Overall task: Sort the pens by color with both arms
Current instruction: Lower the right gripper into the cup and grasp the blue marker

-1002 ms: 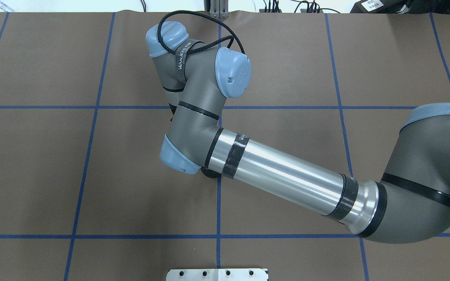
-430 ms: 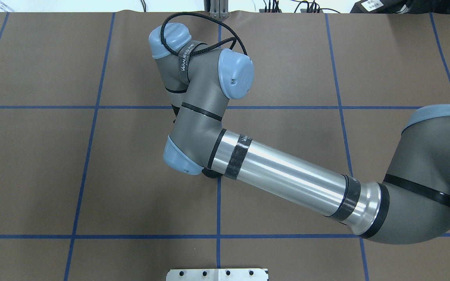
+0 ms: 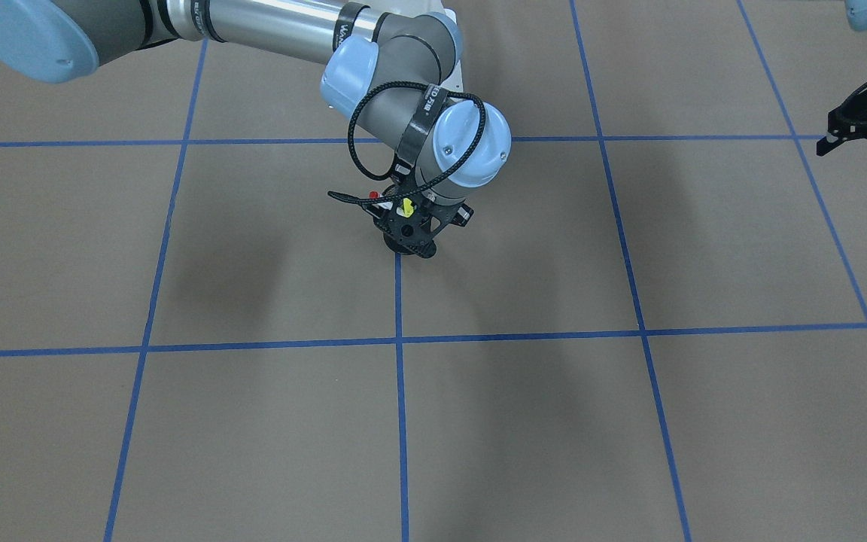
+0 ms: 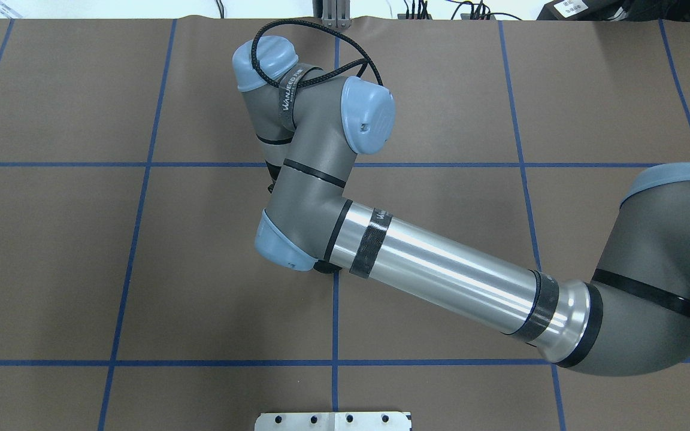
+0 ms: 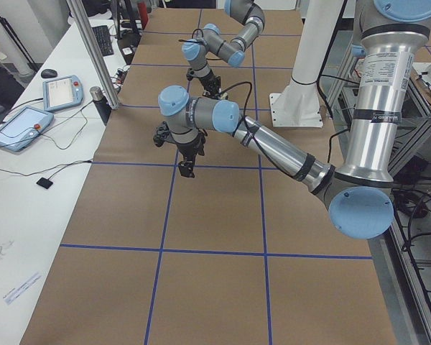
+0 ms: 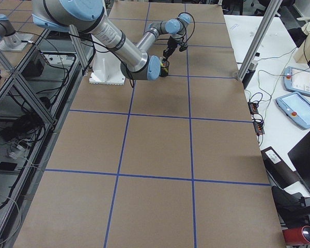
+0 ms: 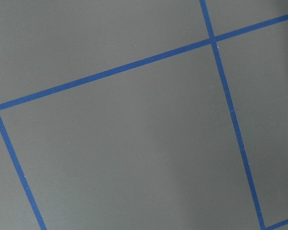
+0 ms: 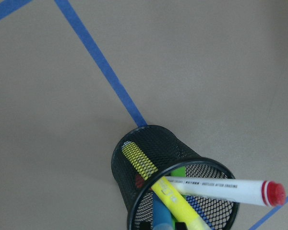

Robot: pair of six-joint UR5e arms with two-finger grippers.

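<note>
Overhead, the right arm (image 4: 429, 269) hides the mesh cup (image 8: 134, 158) and pens (image 8: 175, 199).

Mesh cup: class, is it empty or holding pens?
Holding pens: a yellow pen, a red-capped white pen, a blue pen and a green pen stand inside the cup.

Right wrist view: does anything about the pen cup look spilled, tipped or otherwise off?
Nothing has spilled. The black mesh cup stands upright with the pens inside. Only the white pen with red cap looks askew: it leans far out over the rim, much flatter than the others.
</note>
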